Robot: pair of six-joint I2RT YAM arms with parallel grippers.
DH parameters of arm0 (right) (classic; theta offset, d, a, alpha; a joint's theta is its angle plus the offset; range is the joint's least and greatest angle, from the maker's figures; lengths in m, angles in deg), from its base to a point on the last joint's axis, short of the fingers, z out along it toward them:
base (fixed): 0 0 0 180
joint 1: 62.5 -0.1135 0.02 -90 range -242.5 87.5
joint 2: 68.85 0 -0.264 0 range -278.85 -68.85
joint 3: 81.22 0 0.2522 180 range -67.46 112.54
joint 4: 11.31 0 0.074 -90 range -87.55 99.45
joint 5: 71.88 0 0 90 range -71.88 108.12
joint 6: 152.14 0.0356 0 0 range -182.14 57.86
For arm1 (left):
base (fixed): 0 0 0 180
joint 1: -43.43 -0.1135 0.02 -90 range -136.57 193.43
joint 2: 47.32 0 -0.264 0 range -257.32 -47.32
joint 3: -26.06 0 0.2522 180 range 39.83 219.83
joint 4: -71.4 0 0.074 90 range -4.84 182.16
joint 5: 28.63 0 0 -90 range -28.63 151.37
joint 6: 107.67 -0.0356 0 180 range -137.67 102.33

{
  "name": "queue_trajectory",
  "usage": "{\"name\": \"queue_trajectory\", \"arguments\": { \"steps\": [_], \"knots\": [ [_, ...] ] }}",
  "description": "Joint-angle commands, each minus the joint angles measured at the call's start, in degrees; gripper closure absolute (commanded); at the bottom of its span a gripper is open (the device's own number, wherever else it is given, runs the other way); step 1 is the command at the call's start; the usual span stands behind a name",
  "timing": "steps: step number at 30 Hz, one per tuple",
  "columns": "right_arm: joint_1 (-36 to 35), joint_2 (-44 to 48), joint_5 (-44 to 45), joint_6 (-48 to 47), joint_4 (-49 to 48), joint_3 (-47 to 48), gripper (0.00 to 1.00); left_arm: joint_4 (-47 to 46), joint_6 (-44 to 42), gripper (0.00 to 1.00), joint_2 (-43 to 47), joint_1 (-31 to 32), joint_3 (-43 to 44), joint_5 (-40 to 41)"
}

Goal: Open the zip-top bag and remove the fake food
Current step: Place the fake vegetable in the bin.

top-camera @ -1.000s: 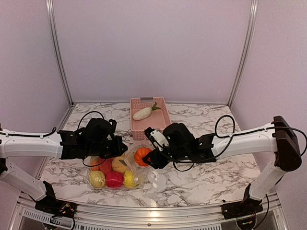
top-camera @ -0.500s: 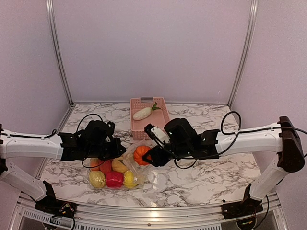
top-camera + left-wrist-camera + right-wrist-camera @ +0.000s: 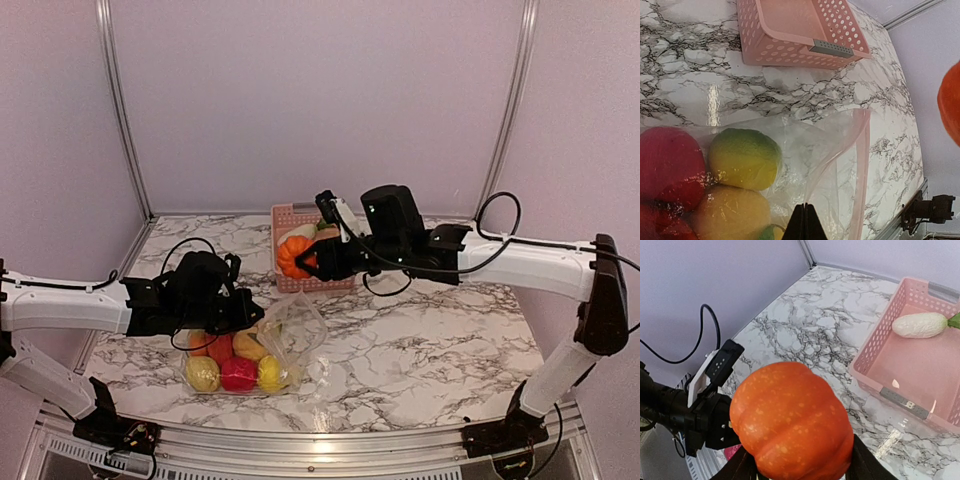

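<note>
Top external shows the right gripper [image 3: 318, 262] clamped on the orange pumpkin [image 3: 292, 256] near the pink basket [image 3: 284, 213] rim, so it should clear the rim and lower beside the white radish [image 3: 919, 325] before letting go, while the left gripper [image 3: 806, 214] pinches the bag [image 3: 840, 150] edge, more fruit [image 3: 742, 157] inside

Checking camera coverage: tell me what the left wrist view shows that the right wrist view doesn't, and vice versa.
Left wrist only: the zip-top bag with fake food inside, its film pinched in the shut left hand. Right wrist only: the white radish lying in the pink basket, and the right hand's fingers gripping the orange pumpkin. Both: that basket, the marble table, and the pumpkin, a mere sliver for the left.
</note>
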Motion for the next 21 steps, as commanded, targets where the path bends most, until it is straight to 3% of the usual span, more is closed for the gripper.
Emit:
{"name": "queue_trajectory", "arguments": {
  "steps": [1, 21],
  "knots": [
    [4.38, -6.73, 1.84, -1.37, -1.96, 6.58, 0.66, -0.86, -1.02, 1.0, 1.39, -0.26, 0.09, -1.16],
    [18.14, -37.57, 10.17, -1.13, 3.52, 34.84, 0.66, 1.69, -1.46, 1.0, 1.96, 0.58, 2.72, -1.72]
  ]
}}
